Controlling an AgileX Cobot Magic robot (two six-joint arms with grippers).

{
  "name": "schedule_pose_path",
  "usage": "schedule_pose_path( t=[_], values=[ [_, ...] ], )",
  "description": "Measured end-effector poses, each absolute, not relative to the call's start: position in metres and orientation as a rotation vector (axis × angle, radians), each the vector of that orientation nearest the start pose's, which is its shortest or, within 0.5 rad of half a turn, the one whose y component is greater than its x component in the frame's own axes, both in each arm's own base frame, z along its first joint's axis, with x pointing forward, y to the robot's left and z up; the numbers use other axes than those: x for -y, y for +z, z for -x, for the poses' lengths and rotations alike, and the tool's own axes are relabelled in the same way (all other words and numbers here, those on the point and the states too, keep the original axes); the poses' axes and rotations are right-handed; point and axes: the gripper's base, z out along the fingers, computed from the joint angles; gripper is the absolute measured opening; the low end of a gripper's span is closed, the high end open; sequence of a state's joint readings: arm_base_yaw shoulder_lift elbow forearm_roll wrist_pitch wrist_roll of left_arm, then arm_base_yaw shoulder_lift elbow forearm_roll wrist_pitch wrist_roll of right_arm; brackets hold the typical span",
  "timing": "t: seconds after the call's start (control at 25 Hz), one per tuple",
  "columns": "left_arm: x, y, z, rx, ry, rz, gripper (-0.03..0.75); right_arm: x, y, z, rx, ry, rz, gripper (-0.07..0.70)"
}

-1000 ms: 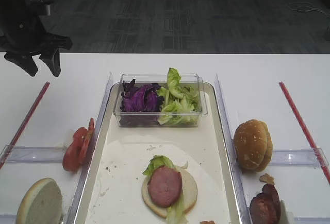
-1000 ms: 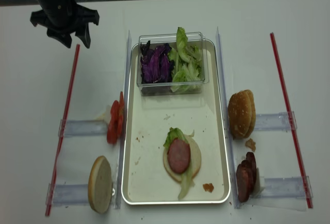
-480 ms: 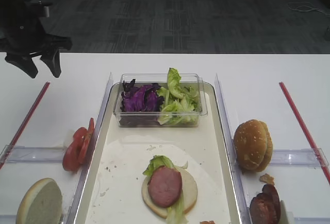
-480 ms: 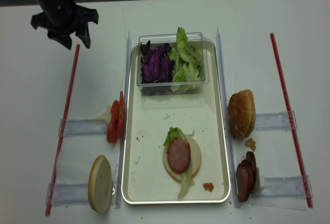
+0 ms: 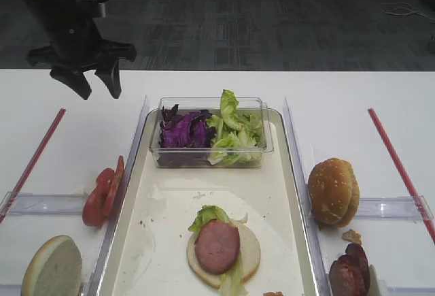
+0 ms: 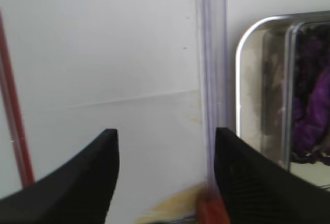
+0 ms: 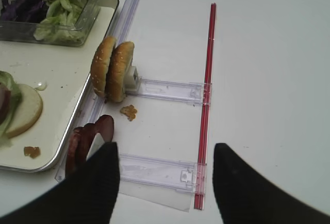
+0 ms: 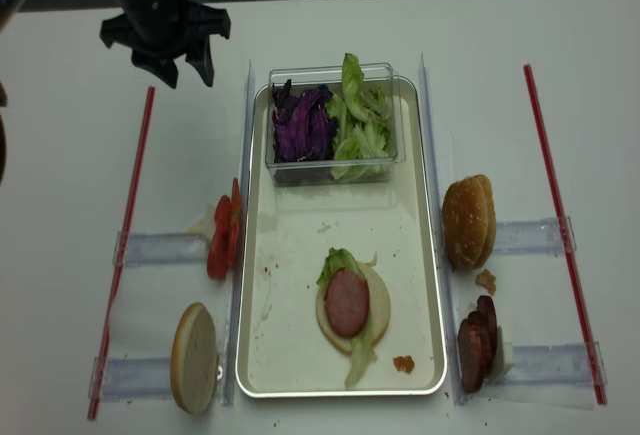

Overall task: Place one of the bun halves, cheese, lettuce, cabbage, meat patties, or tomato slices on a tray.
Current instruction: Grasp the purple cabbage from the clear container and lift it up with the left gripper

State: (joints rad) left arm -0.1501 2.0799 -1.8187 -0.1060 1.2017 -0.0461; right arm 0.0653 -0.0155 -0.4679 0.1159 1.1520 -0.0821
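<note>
Hovering left gripper (image 5: 96, 86), jaws spread and empty, beside the tray (image 5: 285, 194); right gripper (image 7: 164, 183) spread, empty too

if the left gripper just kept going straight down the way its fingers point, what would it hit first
Probably bare white table. The left gripper hangs open and empty; its wrist view shows the tabletop between the fingers, with the clear plastic rail at the right finger's edge. The tray corner lies further right. Depth is unclear.

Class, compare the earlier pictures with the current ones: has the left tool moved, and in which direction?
Yes. The left tool has shifted rightward, toward the clear plastic box; it was left of the left red strip's top end, and now hangs just right of it, jaws open.
</note>
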Motion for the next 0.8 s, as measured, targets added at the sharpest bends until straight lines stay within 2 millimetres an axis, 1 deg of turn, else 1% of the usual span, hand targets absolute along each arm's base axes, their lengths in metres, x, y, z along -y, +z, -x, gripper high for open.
schedule_pose_path(
  t=[0.2, 0.48, 0.68, 0.8],
  values=[
    [0.106, 0.243, -0.433, -2.942, -0.209, -0.18, 0.391, -0.009, 0.262, 0.009, -2.142, 0.131, 0.169, 0.427],
    [0.158, 0.238, -0.433, -2.927, -0.238, -0.307, 0.391, -0.009, 0.262, 0.009, -2.142, 0.131, 0.169, 0.427],
    [0.188, 0.228, -0.433, -2.926, -0.278, -0.369, 0.391, -0.009, 0.262, 0.009, -2.142, 0.131, 0.169, 0.427],
    [0.202, 0.221, -0.432, -2.932, -0.3, -0.399, 0.391, -0.009, 0.262, 0.009, -2.142, 0.131, 0.169, 0.427]
  ],
)
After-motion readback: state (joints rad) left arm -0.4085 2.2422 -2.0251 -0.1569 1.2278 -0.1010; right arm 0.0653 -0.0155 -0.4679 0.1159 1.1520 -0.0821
